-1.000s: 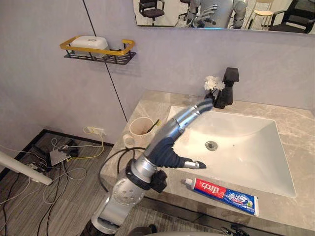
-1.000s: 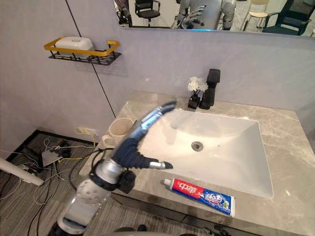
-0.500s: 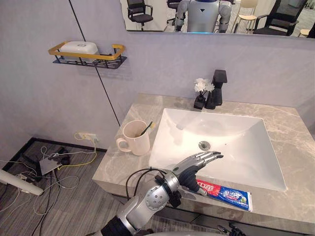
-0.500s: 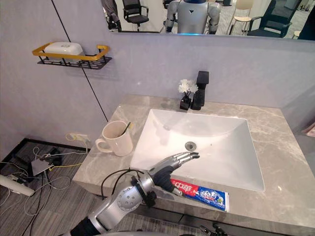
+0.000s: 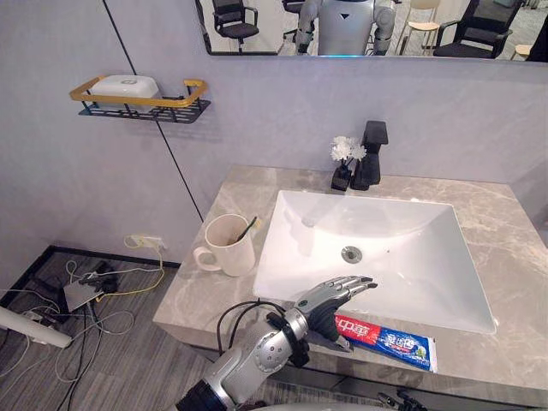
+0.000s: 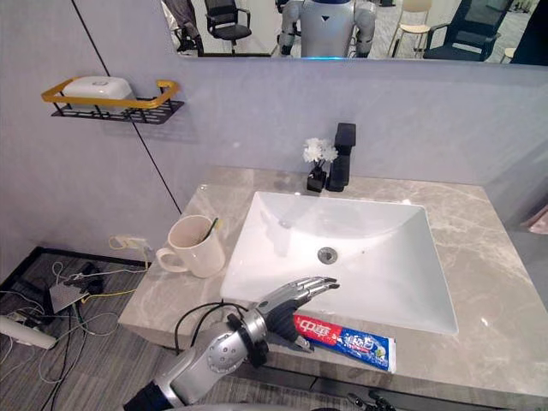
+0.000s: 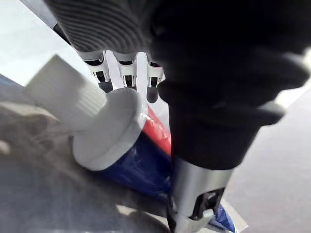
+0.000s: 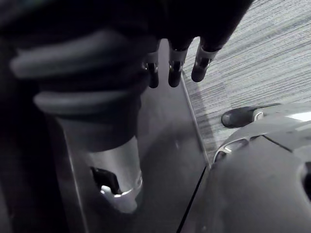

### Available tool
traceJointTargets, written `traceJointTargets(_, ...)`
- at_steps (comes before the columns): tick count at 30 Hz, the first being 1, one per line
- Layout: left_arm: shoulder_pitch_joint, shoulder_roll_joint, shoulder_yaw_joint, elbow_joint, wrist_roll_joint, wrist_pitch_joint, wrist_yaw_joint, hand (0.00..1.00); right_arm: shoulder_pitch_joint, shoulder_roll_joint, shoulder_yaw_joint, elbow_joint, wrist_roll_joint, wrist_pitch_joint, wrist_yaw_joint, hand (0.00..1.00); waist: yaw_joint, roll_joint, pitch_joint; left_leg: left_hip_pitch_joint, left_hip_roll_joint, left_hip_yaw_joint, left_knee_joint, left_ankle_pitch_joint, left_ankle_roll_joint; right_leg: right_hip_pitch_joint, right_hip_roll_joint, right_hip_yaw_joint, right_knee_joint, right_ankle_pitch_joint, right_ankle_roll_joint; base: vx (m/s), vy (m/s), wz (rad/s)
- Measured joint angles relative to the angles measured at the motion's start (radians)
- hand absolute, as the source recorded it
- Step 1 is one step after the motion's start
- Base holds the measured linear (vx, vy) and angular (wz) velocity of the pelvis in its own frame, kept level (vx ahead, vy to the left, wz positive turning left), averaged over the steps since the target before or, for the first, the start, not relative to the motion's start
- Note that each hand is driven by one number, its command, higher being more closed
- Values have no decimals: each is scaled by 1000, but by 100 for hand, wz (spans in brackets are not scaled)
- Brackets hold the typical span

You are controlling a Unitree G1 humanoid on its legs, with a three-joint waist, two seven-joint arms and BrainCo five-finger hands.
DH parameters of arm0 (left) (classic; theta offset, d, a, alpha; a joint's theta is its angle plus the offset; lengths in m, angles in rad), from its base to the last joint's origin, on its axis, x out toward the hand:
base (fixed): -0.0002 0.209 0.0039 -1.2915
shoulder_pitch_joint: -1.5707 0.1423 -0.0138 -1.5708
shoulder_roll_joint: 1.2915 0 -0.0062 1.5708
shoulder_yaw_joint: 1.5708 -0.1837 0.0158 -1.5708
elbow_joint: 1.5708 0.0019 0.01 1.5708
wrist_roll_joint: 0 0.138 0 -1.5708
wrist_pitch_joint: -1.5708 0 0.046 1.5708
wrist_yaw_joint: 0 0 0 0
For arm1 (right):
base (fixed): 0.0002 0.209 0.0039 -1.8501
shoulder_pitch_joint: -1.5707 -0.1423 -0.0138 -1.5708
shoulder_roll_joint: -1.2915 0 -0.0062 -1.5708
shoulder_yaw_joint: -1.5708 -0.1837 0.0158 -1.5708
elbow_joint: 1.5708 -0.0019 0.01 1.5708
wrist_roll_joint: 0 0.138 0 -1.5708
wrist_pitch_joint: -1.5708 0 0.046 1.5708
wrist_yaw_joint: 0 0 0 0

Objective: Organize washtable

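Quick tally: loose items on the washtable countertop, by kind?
Red-and-blue toothpaste tube: 1
Cream ceramic mug: 1
Thin dark handle standing in the mug: 1
Small dark vase of white flowers: 1
Total: 4

left arm: rises from bottom edge, left of centre, forearm slanting up-right | left hand (image 5: 330, 301): lower centre of frame, fingers (image 5: 353, 284) straight, thumb spread beneath | right hand (image 8: 175, 73): fingers loosely straight, idle
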Motion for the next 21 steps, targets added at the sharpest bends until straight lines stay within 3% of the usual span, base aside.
traceJointTargets(1,2,0,0,0,3,0,4,0,0,0,1,0,0,0,0,0,0,0,0,1,0,1,-1,0,0,0,0,1,0,0,0,0,0,0)
traceJointTargets(2,3,0,0,0,6,0,9,100,0,0,1,0,0,0,0,0,0,0,0,1,0,1,-1,0,0,0,0,1,0,0,0,-32,5,-2)
traceJointTargets(21,28,-21,64,6,17,-22,17,100,1,0,0,-8,4,0,5,0,-4,13,6,38,7,51,-29,-2,-1,0,3,50,-3,0,0,-6,2,-7)
